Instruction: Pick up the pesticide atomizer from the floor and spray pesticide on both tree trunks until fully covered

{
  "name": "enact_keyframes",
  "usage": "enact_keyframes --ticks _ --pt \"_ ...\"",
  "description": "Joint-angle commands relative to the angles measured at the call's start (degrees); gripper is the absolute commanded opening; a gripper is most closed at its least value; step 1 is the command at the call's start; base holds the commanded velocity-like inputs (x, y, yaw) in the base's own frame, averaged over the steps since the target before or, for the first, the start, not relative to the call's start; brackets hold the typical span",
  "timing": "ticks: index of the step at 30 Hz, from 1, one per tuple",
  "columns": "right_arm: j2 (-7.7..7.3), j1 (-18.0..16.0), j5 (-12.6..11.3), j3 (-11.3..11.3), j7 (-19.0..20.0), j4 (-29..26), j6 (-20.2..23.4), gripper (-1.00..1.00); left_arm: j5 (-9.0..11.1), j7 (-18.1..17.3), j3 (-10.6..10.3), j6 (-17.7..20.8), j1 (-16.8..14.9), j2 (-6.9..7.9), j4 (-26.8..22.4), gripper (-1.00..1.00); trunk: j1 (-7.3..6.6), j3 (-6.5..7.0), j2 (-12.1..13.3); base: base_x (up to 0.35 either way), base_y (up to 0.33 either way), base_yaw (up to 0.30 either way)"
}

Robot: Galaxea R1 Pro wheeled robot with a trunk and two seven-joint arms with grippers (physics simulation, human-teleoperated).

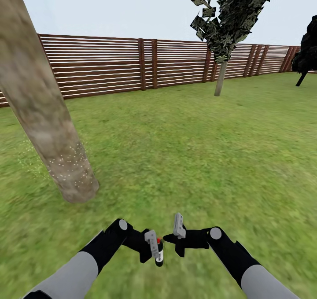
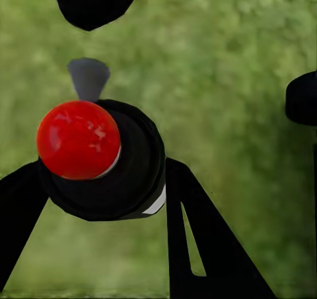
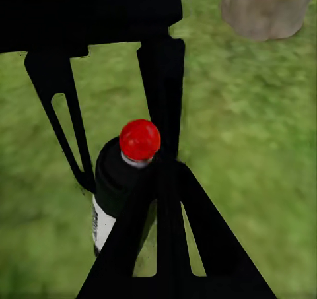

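Observation:
My left gripper (image 1: 155, 246) is shut on the pesticide atomizer (image 1: 159, 254), a black bottle with a red cap (image 2: 79, 139) and a white label, held low over the grass floor (image 1: 185, 149). The right wrist view shows the atomizer (image 3: 139, 140) upright between the left fingers. My right gripper (image 1: 174, 236) is shut and empty, just right of the bottle. The near tree trunk (image 1: 44, 114) rises pale and thick at the left, its base (image 3: 264, 8) close by. Pale pesticide specks (image 1: 72, 167) dot its lower part. The second tree (image 1: 220, 79) stands far ahead by the fence.
A brown slatted fence (image 1: 110, 65) runs across the back of the lawn. A dark conifer (image 1: 308, 52) stands at the far right. Open grass lies between me and the far tree.

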Motion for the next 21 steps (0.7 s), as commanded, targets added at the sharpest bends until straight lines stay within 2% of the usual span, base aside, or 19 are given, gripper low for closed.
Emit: enact_keyframes --ticks 1,2,5,7,8,10,11,12,13,14,15,16,17,18,19,20,21 --pt "-0.02 0.00 0.00 -0.01 0.00 0.00 0.00 -1.00 0.00 -0.01 0.06 0.02 0.00 0.32 0.14 -1.00 0.00 0.00 0.00 0.000 0.000 0.000" --pt "-0.03 0.00 0.00 -0.01 0.00 0.00 0.00 -1.00 -0.06 0.00 0.08 0.05 0.04 1.06 0.23 -1.00 0.00 0.00 0.00 0.000 0.000 0.000" --pt "-0.04 0.00 0.00 0.00 0.00 0.00 0.00 -1.00 -0.12 0.01 0.10 0.08 0.20 5.70 -0.05 -1.00 0.00 0.00 0.00 0.000 0.000 0.000" --pt "-0.16 0.00 0.00 0.00 0.00 0.00 0.00 -1.00 -0.12 0.01 0.10 0.03 0.29 9.26 0.29 -1.00 0.00 0.00 0.00 0.000 0.000 0.000" --pt "-0.36 0.00 0.00 0.00 0.00 0.05 0.00 -1.00 -0.05 0.01 0.15 0.01 0.39 12.47 0.44 -1.00 0.00 0.00 0.00 0.000 0.000 0.000" --pt "-0.54 0.00 0.04 0.00 0.00 0.34 -0.05 -1.00 0.02 0.21 0.22 0.07 0.55 15.80 1.10 -1.00 0.00 0.00 0.00 0.000 0.000 0.000" --pt "-0.71 0.00 0.07 -0.05 0.00 0.54 -0.09 1.00 0.10 0.45 0.33 0.08 0.60 18.79 3.34 -1.00 0.00 0.00 0.00 0.000 0.000 0.000" --pt "-1.01 0.00 0.08 -0.12 0.00 0.64 -0.11 1.00 0.12 0.69 0.43 0.08 0.61 20.33 5.89 -1.00 0.00 0.00 0.00 0.000 0.000 0.000" --pt "-2.75 0.00 -0.08 -0.21 -0.08 0.78 -0.10 1.00 0.27 2.48 0.58 0.10 0.62 21.59 9.45 -1.00 0.00 0.00 0.00 0.000 0.000 0.000" --pt "-5.23 0.06 -0.40 -0.69 -0.47 6.08 -0.19 1.00 2.30 12.97 1.30 0.21 0.62 21.99 14.41 -1.00 0.00 0.00 0.00 0.000 0.000 0.000" --pt "-5.80 0.09 -0.49 -3.01 -0.89 12.07 -0.59 1.00 6.07 20.05 2.21 -0.02 0.62 21.73 18.61 -1.00 0.00 0.00 0.00 0.000 0.000 0.000" --pt "-6.20 0.21 -0.47 -13.57 -8.05 24.56 -5.18 1.00 20.14 31.45 3.25 -7.57 0.79 21.39 26.94 -1.00 0.00 0.00 0.00 0.000 0.000 0.000" --pt "-6.30 0.26 -0.45 -17.89 -15.19 29.48 -8.75 1.00 28.52 36.28 3.41 -12.99 2.21 21.37 30.12 -1.00 0.00 0.00 0.00 0.000 0.000 0.000" --pt "-6.31 0.30 -0.43 -19.58 -21.58 32.18 -10.57 1.00 34.40 40.31 3.47 -16.14 4.07 21.35 31.26 -1.00 0.00 0.00 0.00 0.000 0.000 0.000" --pt "-6.16 0.63 -0.39 -20.45 -29.99 34.30 -11.54 1.00 39.83 45.33 3.50 -18.70 6.31 21.35 31.84 -1.00 0.00 0.00 0.00 0.000 0.000 0.000" --pt "-5.83 1.67 -0.47 -20.89 -38.68 35.70 -12.04 1.00 43.94 49.79 3.51 -21.65 8.34 21.30 32.14 -1.00 0.00 0.00 0.00 0.000 0.000 0.000" --pt "-4.88 3.31 -0.54 -21.12 -47.31 36.46 -12.33 1.00 47.63 53.69 3.55 -25.88 10.24 21.19 32.31 -1.00 0.00 0.00 0.00 0.000 0.000 0.000"
